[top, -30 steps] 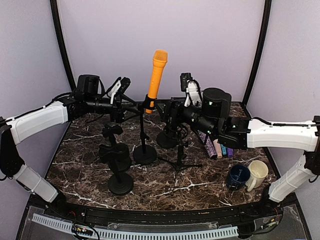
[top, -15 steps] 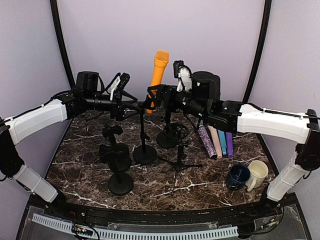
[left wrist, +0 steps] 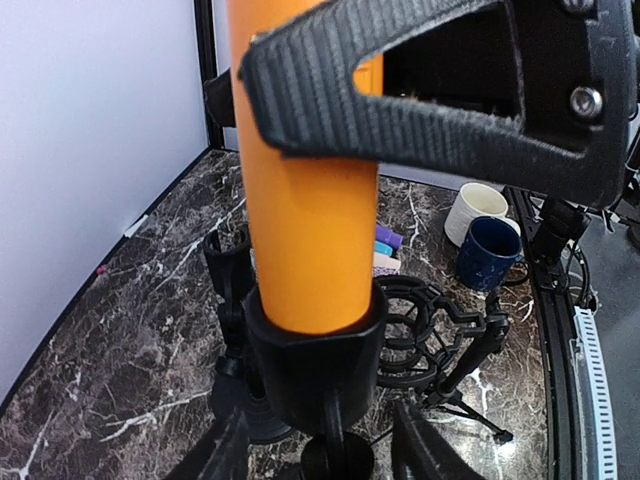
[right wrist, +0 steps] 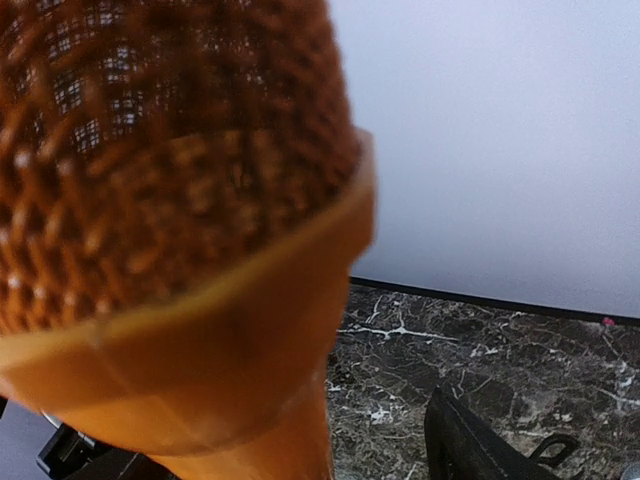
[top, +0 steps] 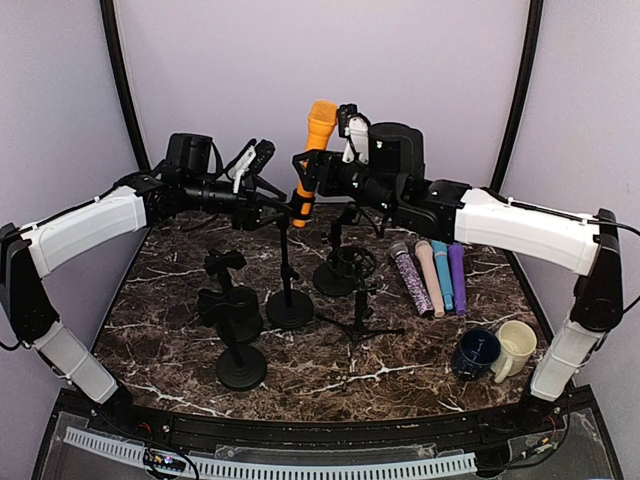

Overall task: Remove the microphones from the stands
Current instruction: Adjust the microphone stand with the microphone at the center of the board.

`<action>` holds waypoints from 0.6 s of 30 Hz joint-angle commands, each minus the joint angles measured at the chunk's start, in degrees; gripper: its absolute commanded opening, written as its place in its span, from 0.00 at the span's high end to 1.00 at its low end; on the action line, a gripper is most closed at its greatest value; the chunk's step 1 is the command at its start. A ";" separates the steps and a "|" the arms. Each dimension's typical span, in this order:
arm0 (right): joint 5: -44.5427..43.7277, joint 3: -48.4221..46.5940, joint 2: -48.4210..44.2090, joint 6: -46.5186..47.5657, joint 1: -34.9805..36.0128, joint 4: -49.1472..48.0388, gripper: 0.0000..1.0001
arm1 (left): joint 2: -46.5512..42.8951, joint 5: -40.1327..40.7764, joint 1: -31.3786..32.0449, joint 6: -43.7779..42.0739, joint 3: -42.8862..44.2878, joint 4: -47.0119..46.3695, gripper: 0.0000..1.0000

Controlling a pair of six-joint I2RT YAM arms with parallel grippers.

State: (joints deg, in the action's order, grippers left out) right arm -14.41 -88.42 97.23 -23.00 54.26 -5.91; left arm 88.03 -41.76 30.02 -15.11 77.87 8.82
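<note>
- Dark marble table (top: 170, 300) veined in white, backed by a plain lilac wall (top: 430, 70): that is your whole workspace.
- Your target, the orange microphone (top: 314, 145), stands almost upright at the back, leaning a little. Its smooth tapered handle is seated in the black clip (left wrist: 315, 350) on top of a thin round-based stand (top: 288, 275).
- Your left gripper (top: 282, 207) sits low on the microphone, right at the clip. In the left wrist view one ribbed black finger (left wrist: 430, 90) crosses in front of the orange handle. You cannot tell whether the jaws are pressing on anything. The position suggests it is there to brace the stand.
- Your right gripper (top: 308, 175) comes in from the microphone's right, higher on the handle. In the right wrist view the woven mesh head fills the upper left of the picture, out of focus. The jaws have not yet closed on the handle.
- The microphone is not yet out of the clip. The job appears to be at the grasping step, with the lift to follow.
- Empty black stands (top: 238, 335) sit in front of the microphone. A row of coloured microphones (top: 432, 278) and two mugs (top: 497, 350) lie to its right.
</note>
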 commanded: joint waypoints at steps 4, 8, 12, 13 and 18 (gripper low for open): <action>0.69 -1.20 0.68 3.83 -0.29 -1.59 0.43 | -0.72 1.07 0.83 -1.87 -1.26 1.82 0.75; 1.99 0.12 0.40 4.88 -0.21 -2.14 0.62 | -1.08 1.08 1.10 -2.41 -2.82 2.11 0.88; 2.46 1.84 -0.02 6.35 -0.06 -2.16 0.72 | -1.17 1.91 1.37 -3.20 -4.36 2.82 0.97; 2.24 2.05 -0.02 6.48 -0.04 -1.82 0.74 | -1.18 1.97 1.40 -3.35 -4.64 2.89 0.98; 2.99 3.08 -0.19 7.32 0.06 -0.94 0.78 | -1.89 2.51 1.44 -3.68 -6.78 2.83 1.00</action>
State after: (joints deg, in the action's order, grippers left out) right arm -12.12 -87.37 97.49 -17.41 54.37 -7.77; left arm 87.00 -40.29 30.83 -16.62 74.43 7.40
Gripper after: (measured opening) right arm 0.345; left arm 0.194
